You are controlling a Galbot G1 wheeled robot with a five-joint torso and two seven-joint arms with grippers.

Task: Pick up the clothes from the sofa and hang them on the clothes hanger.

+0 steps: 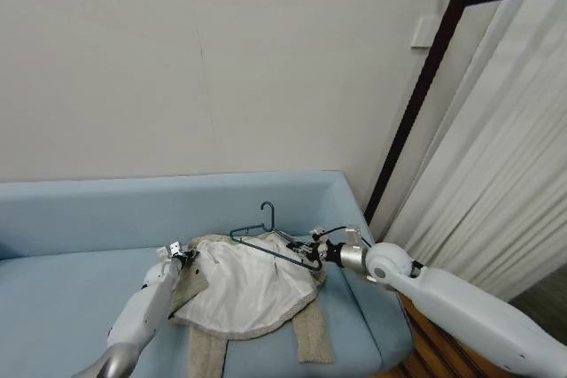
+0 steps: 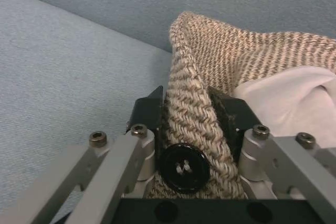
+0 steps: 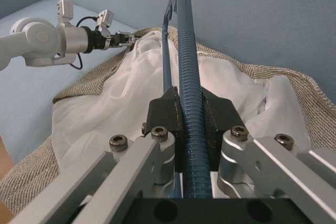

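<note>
Left gripper (image 1: 184,257), at the left edge of the beige cardigan (image 1: 257,294), has its jaws clamped on the knit hem beside a black button (image 2: 184,167). Cardigan lies spread on the blue sofa (image 1: 62,298), white lining up. Right gripper (image 1: 308,255), at the garment's right, has its jaws clamped on the blue hanger (image 3: 186,77) above the lining. Dark clothes rack (image 1: 423,86) stands far right.
</note>
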